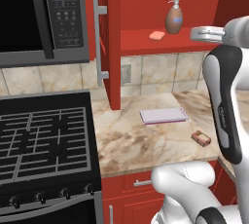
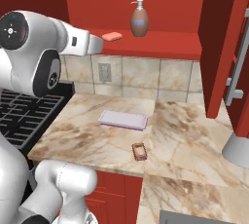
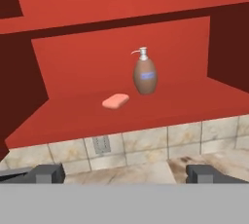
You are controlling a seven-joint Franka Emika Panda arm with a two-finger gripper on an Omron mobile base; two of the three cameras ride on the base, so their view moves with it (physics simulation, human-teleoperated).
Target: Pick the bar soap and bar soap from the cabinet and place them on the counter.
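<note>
Two dark, blocky fingertips (image 3: 46, 173) rise at the bottom of the hand view, set wide apart with nothing between them; the gripper (image 3: 124, 174) faces the open cabinet (image 3: 121, 28), a glossy red box with a flat red shelf. On that shelf lies one bar soap (image 3: 115, 101), a small peach-pink rounded slab lying flat, just beside and to the left of a brown pear-shaped pump bottle (image 3: 145, 74) with a white nozzle and a blue label. Below the shelf runs a tiled beige backsplash with a wall outlet (image 3: 101, 145).

Down on the counter (image 2: 194, 125), a smooth beige stone slab veined with brown, the second bar soap (image 2: 139, 151) rests near the front edge, salmon-red and slightly tilted. Behind it, well apart, lies a flat pale lavender pad (image 2: 123, 119). Left of the counter sits a black gas stove (image 1: 44, 140) with gridded grates, under a dark microwave (image 1: 44, 18).
</note>
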